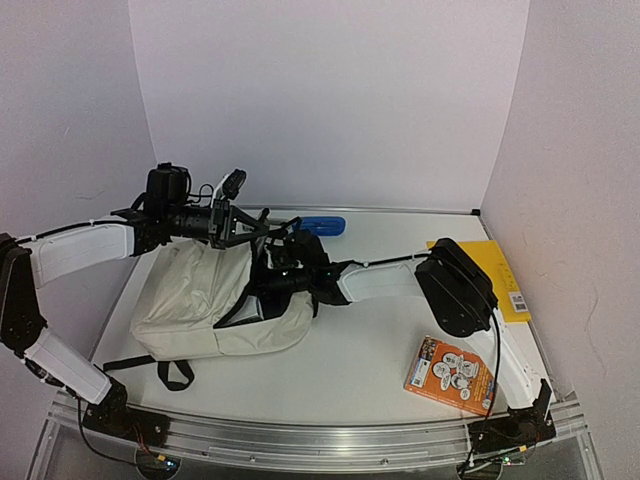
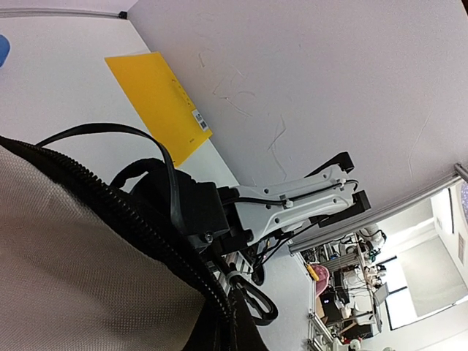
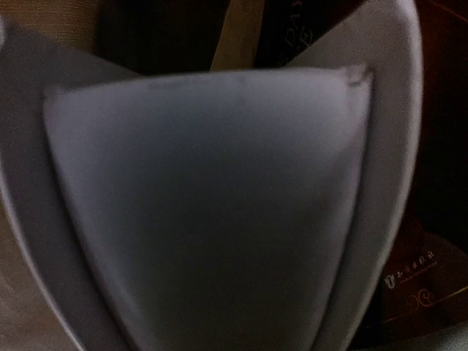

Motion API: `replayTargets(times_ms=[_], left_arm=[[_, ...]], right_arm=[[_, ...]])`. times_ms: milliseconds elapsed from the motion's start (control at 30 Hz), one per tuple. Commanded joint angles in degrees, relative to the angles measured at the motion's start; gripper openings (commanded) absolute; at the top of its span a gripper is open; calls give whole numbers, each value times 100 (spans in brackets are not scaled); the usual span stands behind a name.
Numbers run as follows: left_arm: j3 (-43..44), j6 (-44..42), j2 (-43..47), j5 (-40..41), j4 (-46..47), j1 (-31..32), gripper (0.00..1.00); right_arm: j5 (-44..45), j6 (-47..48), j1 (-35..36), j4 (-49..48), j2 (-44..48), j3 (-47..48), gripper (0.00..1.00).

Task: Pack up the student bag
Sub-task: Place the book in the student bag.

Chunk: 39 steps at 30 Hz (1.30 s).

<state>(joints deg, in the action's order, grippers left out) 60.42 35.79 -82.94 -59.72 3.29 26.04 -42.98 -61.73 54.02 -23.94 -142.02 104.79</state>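
Observation:
The student bag, cream with black straps, lies on the left of the table, its mouth facing right. My left gripper holds up the top edge of that mouth. In the left wrist view the cream fabric and black zipper fill the lower left, and my own black fingertips show at the bottom centre. My right gripper reaches into the bag's mouth, its jaws hidden there. The right wrist view is dark and blurred. A pale grey curved sheet fills it, with a dark cover bearing a small logo beside it.
An orange picture book lies at the front right. A yellow flat book lies at the right under my right arm, and it also shows as the yellow flat book in the left wrist view. A blue thing lies behind the bag. White walls enclose the table.

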Motion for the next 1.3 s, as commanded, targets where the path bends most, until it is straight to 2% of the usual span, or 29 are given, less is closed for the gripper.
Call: replayTargets(times_ms=[0, 67, 233, 433, 500, 567, 700, 1000, 1133, 1267], left_arm=[[373, -403, 338, 330, 101, 87, 0], [309, -618, 533, 785, -270, 73, 0], [-129, -595, 1024, 1556, -953, -139, 0], [-660, -416, 1676, 2061, -1816, -895, 0], [-666, -449, 1738, 2264, -2154, -1015, 0], [-646, -525, 1788, 2550, -2515, -1058, 0], [-725, -453, 1848, 2835, -2700, -1090, 0], [-762, -66, 1770, 3377, -2880, -1181, 0], [-962, 266, 1868, 3789, -3025, -1355, 0], [-1413, 856, 2063, 3895, -2947, -1701, 0]], right_arm=[[245, 243, 123, -18, 42, -82, 40], [325, 451, 113, 34, 233, -231, 46], [564, 726, 9, 206, 690, -568, 53], [1031, 1312, -124, 745, 1537, -971, 69], [1324, 1582, -121, 1161, 1684, -953, 75], [2043, 2082, -122, 2102, 1906, -791, 80], [3056, 2592, -122, 3021, 2308, -765, 86], [4187, 3244, -129, 3703, 3412, -954, 98], [4512, 3334, -240, 3943, 3729, -1105, 98], [4457, 3242, -650, 4033, 4124, -1585, 97]])
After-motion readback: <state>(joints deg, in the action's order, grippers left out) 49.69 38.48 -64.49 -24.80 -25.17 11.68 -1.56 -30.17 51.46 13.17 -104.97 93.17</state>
